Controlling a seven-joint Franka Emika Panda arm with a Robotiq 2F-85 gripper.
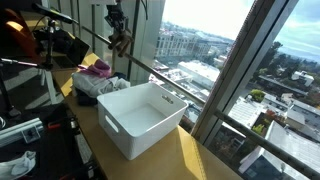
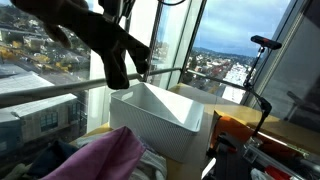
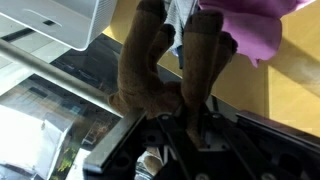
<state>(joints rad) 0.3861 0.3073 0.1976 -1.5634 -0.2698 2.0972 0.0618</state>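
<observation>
Gripper (image 1: 117, 18) is up high with its jaws pinching the top of a brown plush toy (image 1: 122, 42). The toy hangs free over the clothes pile (image 1: 97, 82), beyond and left of the white bin (image 1: 150, 135) in an exterior view, touching nothing below. Risks as we see them: the pinch looks like it's on a small bunch of soft fabric, so a jerk or swing could let it slip out. The four dangling legs could also catch on the bin rim or the window rail (image 1: 152, 66) if carried low. The toy is limp, matte and fuzzy-looking, forked into four tubes in the wrist view (image 3: 160, 60). The bin is rigid, textured plastic, rectangular, with a handle slot. The purple cloth (image 2: 105, 160) on the pile is soft and crumpled.
</observation>
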